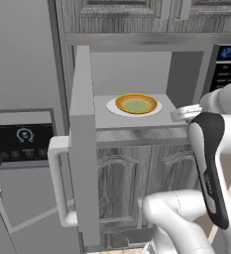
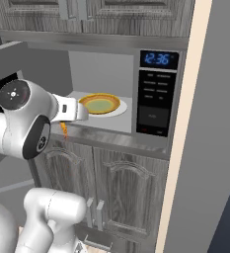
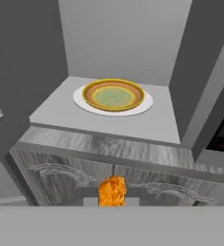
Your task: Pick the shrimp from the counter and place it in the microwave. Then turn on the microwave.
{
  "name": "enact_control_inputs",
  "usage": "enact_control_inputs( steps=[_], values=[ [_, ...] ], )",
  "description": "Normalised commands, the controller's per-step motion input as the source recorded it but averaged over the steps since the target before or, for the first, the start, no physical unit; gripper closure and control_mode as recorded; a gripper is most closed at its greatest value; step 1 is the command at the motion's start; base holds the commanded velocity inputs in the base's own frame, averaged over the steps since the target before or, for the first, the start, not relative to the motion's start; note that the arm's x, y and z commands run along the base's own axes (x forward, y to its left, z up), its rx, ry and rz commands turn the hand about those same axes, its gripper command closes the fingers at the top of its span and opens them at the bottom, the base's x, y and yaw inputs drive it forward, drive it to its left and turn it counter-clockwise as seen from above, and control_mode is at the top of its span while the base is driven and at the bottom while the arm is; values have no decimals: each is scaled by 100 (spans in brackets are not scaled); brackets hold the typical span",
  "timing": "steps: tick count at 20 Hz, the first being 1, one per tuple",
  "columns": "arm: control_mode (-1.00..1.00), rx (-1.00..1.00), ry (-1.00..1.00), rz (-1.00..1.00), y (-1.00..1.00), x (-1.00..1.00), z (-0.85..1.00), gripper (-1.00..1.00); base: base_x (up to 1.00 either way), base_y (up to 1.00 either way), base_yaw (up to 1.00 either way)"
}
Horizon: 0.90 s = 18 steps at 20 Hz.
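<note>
The microwave (image 2: pixel 136 94) is seen with its door (image 1: pixel 83 149) swung fully open to the left, the pale bar handle (image 1: pixel 59 181) facing outward. Inside the cavity a yellow bowl (image 3: pixel 114 94) with a greenish centre is set on a white round plate (image 3: pixel 144 104), roughly central on the cavity floor. The keypad (image 2: pixel 157 101) with the blue display (image 2: pixel 158 60) is seen to the right of the opening. The gripper (image 3: pixel 112 202) is held just in front of the cavity's lower edge, outside the opening, pointed towards the bowl. The shrimp (image 3: pixel 112 190) is pinched between the fingertips, which are drawn in close upon it; in the right base view it is seen as a small orange piece (image 2: pixel 64 129) hanging below the hand, over the front ledge. The shrimp is not yet inside the microwave and is well apart from the bowl. Grey wood-grain cabinet doors (image 2: pixel 106 188) are seen below the microwave, and a grey panel with a dark screen (image 1: pixel 20 140) is seen to the left of the open door.
</note>
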Motion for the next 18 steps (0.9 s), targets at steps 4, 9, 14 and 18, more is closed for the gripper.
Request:
enact_control_inputs(
  steps=[4, 9, 14, 18],
  values=[
    [-100, 0, -8, 4, 8, 23, 0, 100, 0, 0, 0],
    [-100, 0, -1, 1, 11, 32, 0, 100, 0, 0, 0],
    [-100, 0, 0, 0, 12, 40, 1, 100, 0, 0, 0],
    [-100, 0, -1, 2, 9, 33, 1, 100, 0, 0, 0]
  ],
)
